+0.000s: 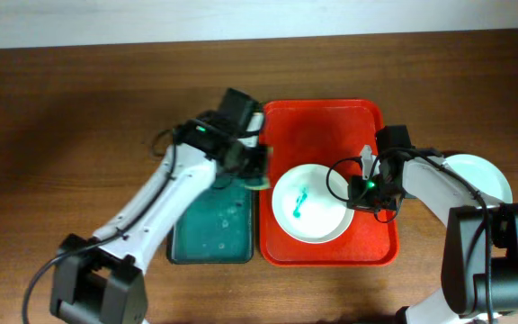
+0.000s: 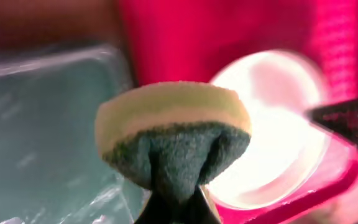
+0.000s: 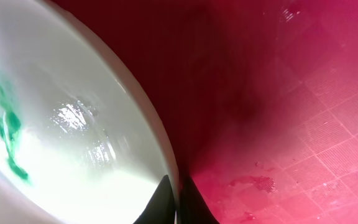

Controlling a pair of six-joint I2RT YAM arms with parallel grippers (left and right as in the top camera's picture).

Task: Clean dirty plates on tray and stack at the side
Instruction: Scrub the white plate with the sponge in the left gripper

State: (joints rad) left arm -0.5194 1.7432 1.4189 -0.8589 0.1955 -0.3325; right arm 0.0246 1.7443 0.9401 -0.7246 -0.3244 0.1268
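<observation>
A white plate (image 1: pixel 311 204) with a teal smear in its centre lies on the red tray (image 1: pixel 322 126). My right gripper (image 1: pixel 360 186) is shut on the plate's right rim; in the right wrist view the rim (image 3: pixel 142 118) runs between the two fingers (image 3: pixel 177 198). My left gripper (image 1: pixel 252 169) is shut on a yellow-and-green sponge (image 2: pixel 173 137) and holds it at the tray's left edge, beside the plate (image 2: pixel 272 124). A second white plate (image 1: pixel 486 175) lies on the table right of the tray, partly hidden by my right arm.
A dark green basin (image 1: pixel 212 225) stands on the table left of the tray, under my left arm; it shows in the left wrist view (image 2: pixel 42 124). The tray's far half is bare red plastic (image 3: pixel 303 93).
</observation>
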